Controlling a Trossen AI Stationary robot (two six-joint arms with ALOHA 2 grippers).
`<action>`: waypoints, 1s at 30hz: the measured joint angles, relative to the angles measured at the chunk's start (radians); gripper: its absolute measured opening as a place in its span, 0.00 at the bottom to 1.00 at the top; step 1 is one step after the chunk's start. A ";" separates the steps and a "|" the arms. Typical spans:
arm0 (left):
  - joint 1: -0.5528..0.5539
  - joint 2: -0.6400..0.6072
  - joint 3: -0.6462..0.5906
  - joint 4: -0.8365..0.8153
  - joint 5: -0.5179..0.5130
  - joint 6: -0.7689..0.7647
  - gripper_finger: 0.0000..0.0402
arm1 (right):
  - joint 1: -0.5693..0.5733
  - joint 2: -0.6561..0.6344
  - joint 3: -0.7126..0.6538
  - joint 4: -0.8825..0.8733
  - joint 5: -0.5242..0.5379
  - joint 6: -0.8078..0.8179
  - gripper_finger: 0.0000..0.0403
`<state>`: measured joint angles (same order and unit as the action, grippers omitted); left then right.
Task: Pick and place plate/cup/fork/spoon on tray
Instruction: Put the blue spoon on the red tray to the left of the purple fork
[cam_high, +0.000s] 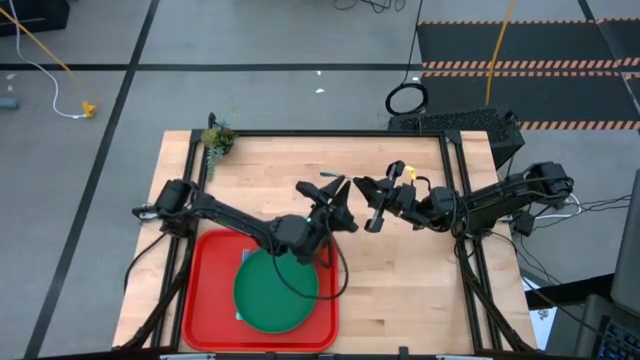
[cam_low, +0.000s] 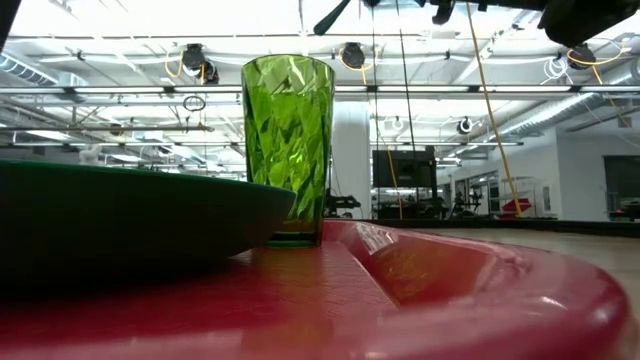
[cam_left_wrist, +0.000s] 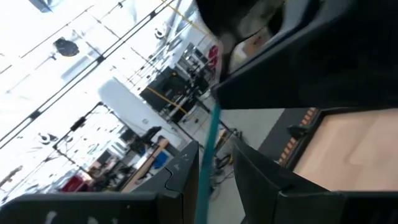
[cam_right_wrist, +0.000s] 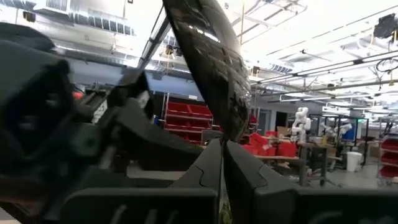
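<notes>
While plate and cup sit on tray, left gripper is part open around the spoon's blue handle; right gripper, shut, grips the spoon.

In the low view the plate is cut off by the left edge and the tray by the bottom and right edges, and the plate's rim hides the lower left of the cup. In the high view the cup is covered by the left arm, and the thin blue utensil near the left gripper is too small to identify. In the right wrist view a dark shiny object rises from the closed fingers, its handle hidden.
</notes>
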<state>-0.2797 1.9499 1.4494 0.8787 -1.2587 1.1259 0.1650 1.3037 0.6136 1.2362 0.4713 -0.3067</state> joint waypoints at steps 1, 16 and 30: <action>0.008 0.000 0.000 0.000 0.000 0.005 0.25 | 0.000 0.000 0.000 0.000 0.000 0.008 0.00; 0.042 0.000 0.000 -0.008 0.058 0.041 0.25 | -0.002 0.000 0.000 -0.015 0.062 0.059 0.00; 0.068 0.000 0.000 -0.021 0.061 0.048 0.22 | -0.002 0.000 0.000 -0.028 0.078 0.060 0.00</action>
<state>-0.2115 1.9499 1.4494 0.8573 -1.1975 1.1736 0.1627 1.3037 0.6136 1.2078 0.5492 -0.2468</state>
